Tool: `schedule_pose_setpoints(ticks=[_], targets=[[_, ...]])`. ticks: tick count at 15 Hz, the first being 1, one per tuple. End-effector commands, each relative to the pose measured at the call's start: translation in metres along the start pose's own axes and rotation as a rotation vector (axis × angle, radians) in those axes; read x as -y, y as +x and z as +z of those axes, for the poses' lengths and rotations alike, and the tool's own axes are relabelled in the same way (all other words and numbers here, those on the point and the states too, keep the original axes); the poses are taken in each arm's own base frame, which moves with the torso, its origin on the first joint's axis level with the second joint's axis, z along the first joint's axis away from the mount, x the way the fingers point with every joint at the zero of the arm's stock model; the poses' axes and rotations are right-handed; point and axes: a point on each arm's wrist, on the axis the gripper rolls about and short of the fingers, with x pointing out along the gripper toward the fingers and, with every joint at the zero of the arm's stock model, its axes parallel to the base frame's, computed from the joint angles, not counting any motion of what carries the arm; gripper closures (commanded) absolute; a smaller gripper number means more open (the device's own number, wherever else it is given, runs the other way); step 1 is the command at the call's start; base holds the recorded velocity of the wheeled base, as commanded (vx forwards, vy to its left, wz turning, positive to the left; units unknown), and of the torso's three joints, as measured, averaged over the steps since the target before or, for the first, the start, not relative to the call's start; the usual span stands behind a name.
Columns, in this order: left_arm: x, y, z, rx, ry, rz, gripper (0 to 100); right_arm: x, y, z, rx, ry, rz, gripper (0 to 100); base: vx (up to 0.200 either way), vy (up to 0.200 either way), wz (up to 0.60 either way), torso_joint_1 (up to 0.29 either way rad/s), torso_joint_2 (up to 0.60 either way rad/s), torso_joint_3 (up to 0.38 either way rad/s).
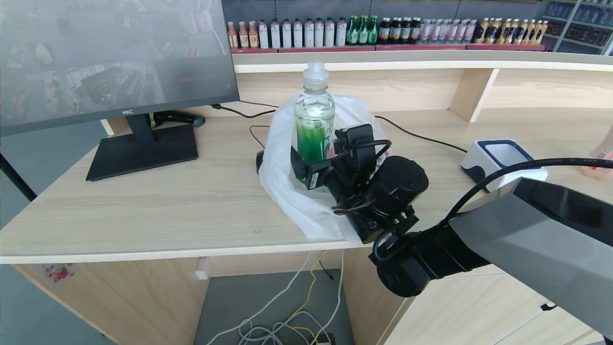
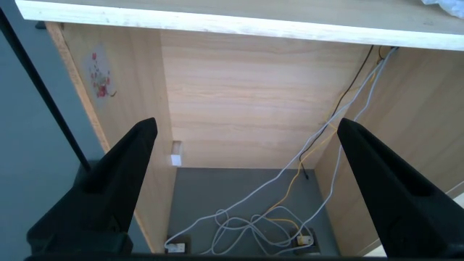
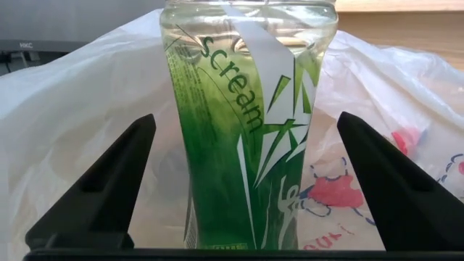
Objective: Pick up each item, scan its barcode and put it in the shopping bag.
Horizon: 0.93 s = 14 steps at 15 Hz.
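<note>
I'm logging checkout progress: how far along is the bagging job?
Looks done: the green bottle stands upright at the white shopping bag; whether inside it, I cannot tell. In hand: nothing gripped; the right pincer is open around the bottle, not touching. Still to do: a pinkish item waits beyond the scanner; the left pincer hangs open in front of the counter.

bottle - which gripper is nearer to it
Right. The right gripper has the bottle between its open jaws, at the bag. The left gripper is far off, in front of the table edge.
</note>
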Motion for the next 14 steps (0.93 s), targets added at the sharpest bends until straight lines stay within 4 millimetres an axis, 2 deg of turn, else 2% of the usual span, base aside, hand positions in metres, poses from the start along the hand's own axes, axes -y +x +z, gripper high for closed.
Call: schedule_pose_setpoints(ticks=[1, 2, 4, 9, 12, 14], targets=[[0.0, 0.0, 0.0, 0.0, 0.0, -0.001, 0, 0.001, -0.005, 0.015, 0.014, 0.006, 0.004, 0, 0.0, 0.0, 0.0, 0.0, 0.0, 0.0], [0.0, 0.0, 0.0, 0.0, 0.0, 0.001, 0, 0.0, -0.01, 0.022, 0.013, 0.008, 0.01, 0, 0.0, 0.0, 0.0, 0.0, 0.0, 0.0], [0.0, 0.0, 0.0, 0.0, 0.001, 0.001, 0, 0.008, -0.032, 0.044, 0.002, 0.012, 0.022, 0, 0.0, 0.0, 0.0, 0.0, 0.0, 0.0], [0.0, 0.0, 0.0, 0.0, 0.001, 0.001, 0, 0.031, -0.102, 0.097, -0.012, 0.026, 0.041, 0, 0.0, 0.0, 0.0, 0.0, 0.0, 0.0], [0.0, 0.0, 0.0, 0.0, 0.003, 0.001, 0, 0.041, -0.132, 0.114, -0.016, 0.074, 0.042, 0, 0.0, 0.0, 0.0, 0.0, 0.0, 0.0], [0.0, 0.0, 0.0, 0.0, 0.001, 0.001, 0, 0.047, -0.16, 0.111, -0.065, 0.112, 0.045, 0, 0.0, 0.0, 0.0, 0.0, 0.0, 0.0]])
